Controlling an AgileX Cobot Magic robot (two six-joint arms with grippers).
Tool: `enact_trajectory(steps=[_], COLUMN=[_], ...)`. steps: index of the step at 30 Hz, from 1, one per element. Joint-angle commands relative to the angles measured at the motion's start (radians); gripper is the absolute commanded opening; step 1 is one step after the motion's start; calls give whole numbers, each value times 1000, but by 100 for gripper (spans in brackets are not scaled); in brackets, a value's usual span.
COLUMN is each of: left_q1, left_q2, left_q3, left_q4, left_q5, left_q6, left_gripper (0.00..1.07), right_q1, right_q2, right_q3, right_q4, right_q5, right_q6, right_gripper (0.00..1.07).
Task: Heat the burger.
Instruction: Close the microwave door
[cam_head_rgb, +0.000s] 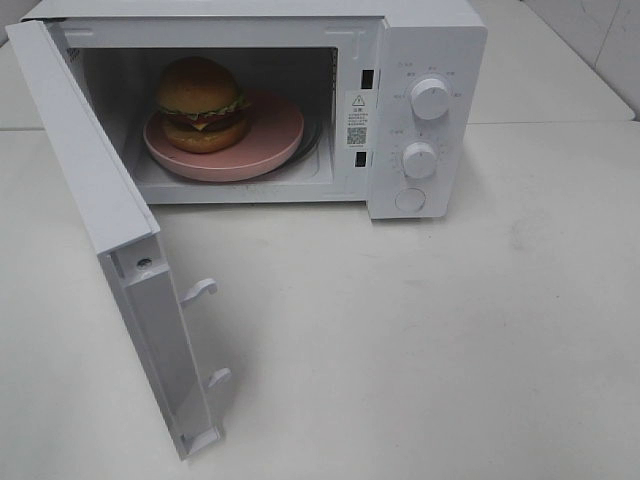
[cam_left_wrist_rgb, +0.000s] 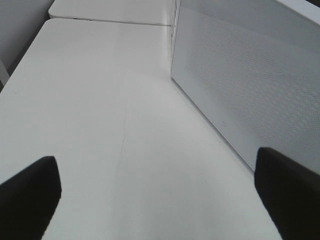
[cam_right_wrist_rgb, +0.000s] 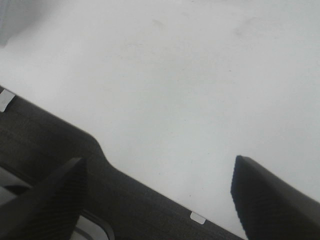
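Burger (cam_head_rgb: 202, 103) rests inside the microwave (cam_head_rgb: 430, 45) for heating; door (cam_head_rgb: 90, 190), beside the left jaws, awaits shutting; both jaws wide, empty.

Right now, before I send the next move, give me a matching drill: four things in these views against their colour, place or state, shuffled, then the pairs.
Things:
1. burger
2. plate
3. microwave door
4. left gripper

States:
A. swung wide open
B. resting on the plate
C. pink, inside the microwave
D. fingers apart, holding nothing

Pairs: 1-B, 2-C, 3-A, 4-D
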Motion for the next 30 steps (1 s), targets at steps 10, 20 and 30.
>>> enact_trajectory(steps=[10, 20, 30], left_q1=[-3, -3, -3], left_q2=[-21, -21, -20], left_q3=[1, 1, 1], left_q4=[-1, -1, -1], left_q5=[-10, -10, -10], left_q6=[-1, -1, -1], left_gripper=[101, 101, 101], right_q1=[-241, -413, -458], right_q2=[-248, -356, -392], right_q3=[177, 184, 184], right_q4=[18, 21, 25], right_q5=[-161, -177, -177], right_q6=[6, 3, -2], right_gripper=[76, 76, 76])
